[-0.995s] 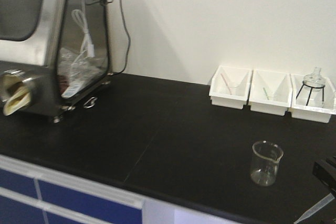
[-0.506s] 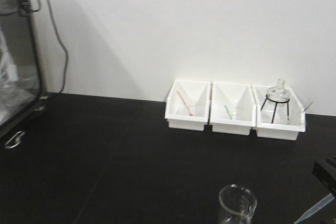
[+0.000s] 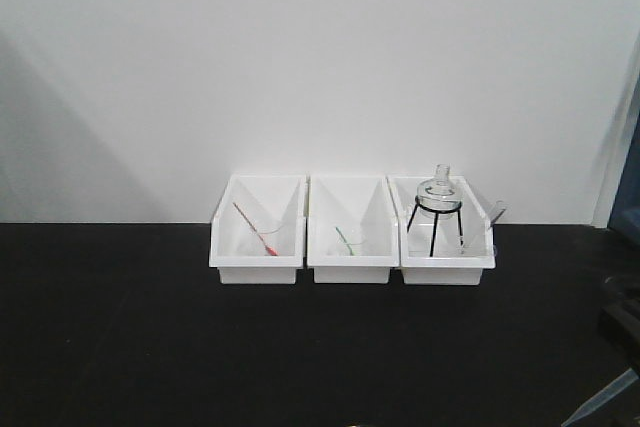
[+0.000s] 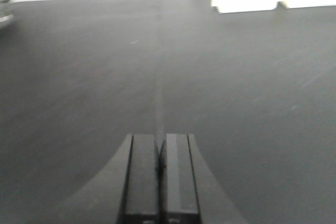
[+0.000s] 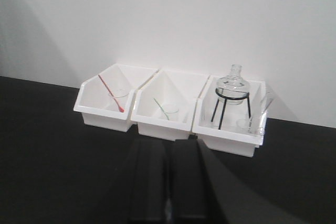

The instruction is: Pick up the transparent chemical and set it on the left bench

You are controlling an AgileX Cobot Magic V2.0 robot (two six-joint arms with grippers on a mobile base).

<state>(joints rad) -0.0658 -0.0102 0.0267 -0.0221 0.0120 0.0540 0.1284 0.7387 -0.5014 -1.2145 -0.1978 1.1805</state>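
Observation:
The transparent chemical (image 3: 600, 408), a slim clear pipette, pokes down and left out of my right gripper (image 3: 622, 332) at the lower right corner of the front view. In the right wrist view the right gripper (image 5: 168, 143) is shut, with only a pale sliver showing deep between the fingers. It hovers over the left bench (image 3: 150, 327), a matte black countertop against a white wall, just in front of three white bins. My left gripper (image 4: 159, 138) is shut with nothing in it, low over bare black countertop (image 4: 247, 87).
The left bin (image 3: 258, 265) holds a red pipette (image 3: 255, 229), the middle bin (image 3: 347, 269) a green one (image 3: 343, 239). The right bin (image 3: 444, 271) holds a glass flask on a black tripod (image 3: 438, 209); a clear stick (image 3: 497, 210) leans on its right wall.
The front view has swung right along the bench: the steel cabinet and the glass beaker have left the frame and the three bins are now centred. The pipette stays in my right gripper.

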